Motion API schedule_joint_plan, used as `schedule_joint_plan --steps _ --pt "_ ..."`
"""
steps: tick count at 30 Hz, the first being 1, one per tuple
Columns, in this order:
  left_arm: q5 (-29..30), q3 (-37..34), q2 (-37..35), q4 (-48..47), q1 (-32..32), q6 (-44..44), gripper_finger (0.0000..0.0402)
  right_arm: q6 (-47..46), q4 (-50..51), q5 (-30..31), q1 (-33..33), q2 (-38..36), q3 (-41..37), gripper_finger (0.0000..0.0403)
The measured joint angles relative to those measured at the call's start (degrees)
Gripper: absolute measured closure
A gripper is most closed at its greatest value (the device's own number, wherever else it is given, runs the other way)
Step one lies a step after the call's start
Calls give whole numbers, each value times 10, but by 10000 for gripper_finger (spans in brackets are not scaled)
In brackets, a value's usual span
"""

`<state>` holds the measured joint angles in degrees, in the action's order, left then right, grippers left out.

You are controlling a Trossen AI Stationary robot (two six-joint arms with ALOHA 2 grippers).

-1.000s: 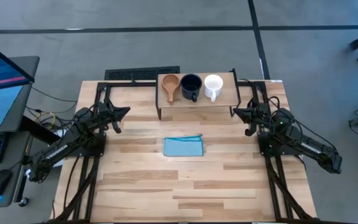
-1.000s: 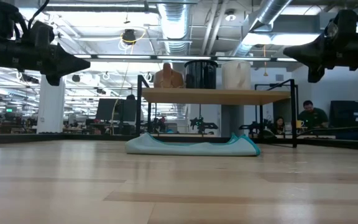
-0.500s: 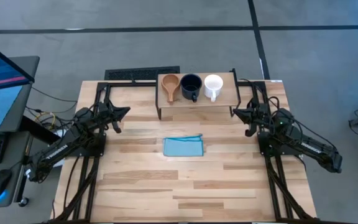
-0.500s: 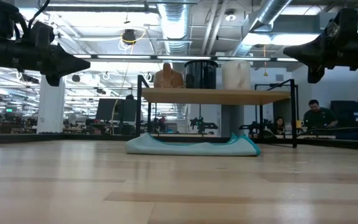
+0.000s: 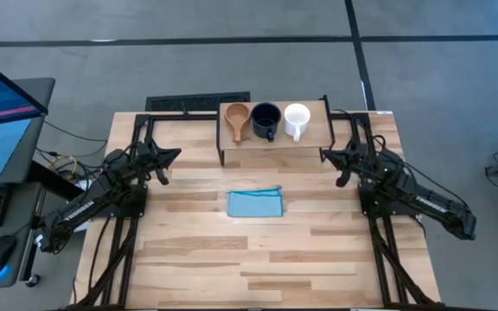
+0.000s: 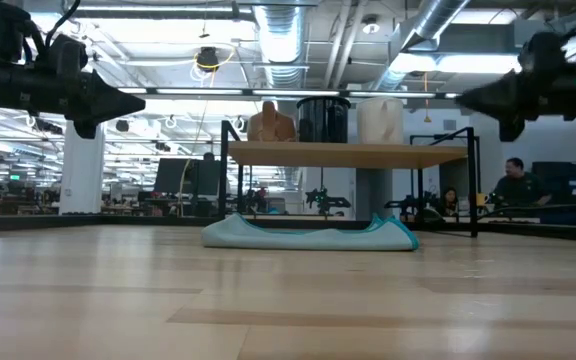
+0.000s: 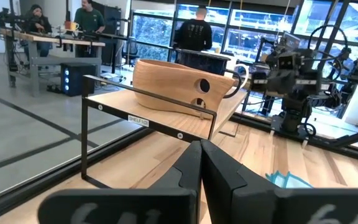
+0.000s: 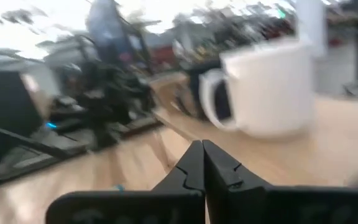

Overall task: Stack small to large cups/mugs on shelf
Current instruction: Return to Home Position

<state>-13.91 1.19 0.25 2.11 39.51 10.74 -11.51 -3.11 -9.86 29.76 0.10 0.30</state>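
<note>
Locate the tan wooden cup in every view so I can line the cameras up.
High view: wooden cup, left end of the row of three on the shelf.
Low view: wooden cup, leftmost on top of the shelf.
Left wrist view: wooden cup, nearest the camera on the shelf.
Right wrist view: not visible; the white mug is nearest there.
Shared landmark: the shelf, seen in all four views.

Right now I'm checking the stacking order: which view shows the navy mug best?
The high view: the navy mug shows whole, rim and handle. Low view gives only its silhouette; the wrist views mostly hide it.
</note>
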Motion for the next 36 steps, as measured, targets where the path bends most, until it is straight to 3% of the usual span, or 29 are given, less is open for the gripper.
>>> schedule_joint_plan --steps 4,14,36 --pt "0 0 0 0 0 0 401 0 22 26 0 11 3 380" --pt "28 0 0 -1 0 0 401 0 25 27 0 11 4 378" --pt "30 -1 0 -1 0 0 401 -1 27 26 0 11 5 375"
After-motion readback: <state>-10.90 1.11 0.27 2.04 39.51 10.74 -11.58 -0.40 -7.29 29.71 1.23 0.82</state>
